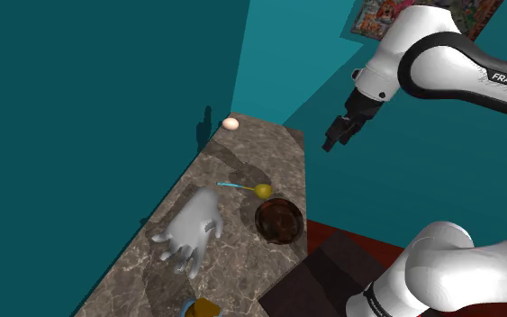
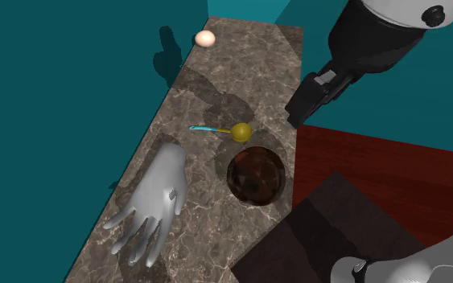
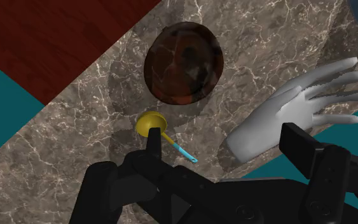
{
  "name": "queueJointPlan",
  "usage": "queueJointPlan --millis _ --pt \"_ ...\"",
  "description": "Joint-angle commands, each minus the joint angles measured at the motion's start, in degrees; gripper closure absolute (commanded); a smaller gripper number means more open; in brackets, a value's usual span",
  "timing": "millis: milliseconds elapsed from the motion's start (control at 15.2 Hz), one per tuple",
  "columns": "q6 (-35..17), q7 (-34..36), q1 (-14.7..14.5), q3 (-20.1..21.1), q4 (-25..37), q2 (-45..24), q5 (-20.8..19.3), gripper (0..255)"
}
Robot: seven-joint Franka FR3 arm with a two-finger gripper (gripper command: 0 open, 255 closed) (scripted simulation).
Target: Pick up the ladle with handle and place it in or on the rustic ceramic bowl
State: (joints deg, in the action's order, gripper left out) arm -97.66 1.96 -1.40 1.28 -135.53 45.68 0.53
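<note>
A ladle with a yellow cup and a thin blue handle lies on the marble counter. Right beside the cup stands a dark brown glossy bowl, with nothing in it. My black gripper hangs well above the counter, by its outer edge. Its fingers stand apart and open, holding nothing. In the wrist view the ladle's cup lies just past one fingertip.
A grey model hand lies palm-down on the counter near the bowl. An egg rests at the far end by the teal wall. An orange and blue object sits at the near end. Red-brown floor borders the counter.
</note>
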Motion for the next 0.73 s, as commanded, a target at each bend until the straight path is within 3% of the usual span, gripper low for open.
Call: queueJointPlan --millis 0,660 --pt "0.00 0.00 0.00 0.00 0.00 0.00 0.00 0" --pt "-14.08 -14.42 -1.73 -7.40 -0.30 -18.00 -0.84 0"
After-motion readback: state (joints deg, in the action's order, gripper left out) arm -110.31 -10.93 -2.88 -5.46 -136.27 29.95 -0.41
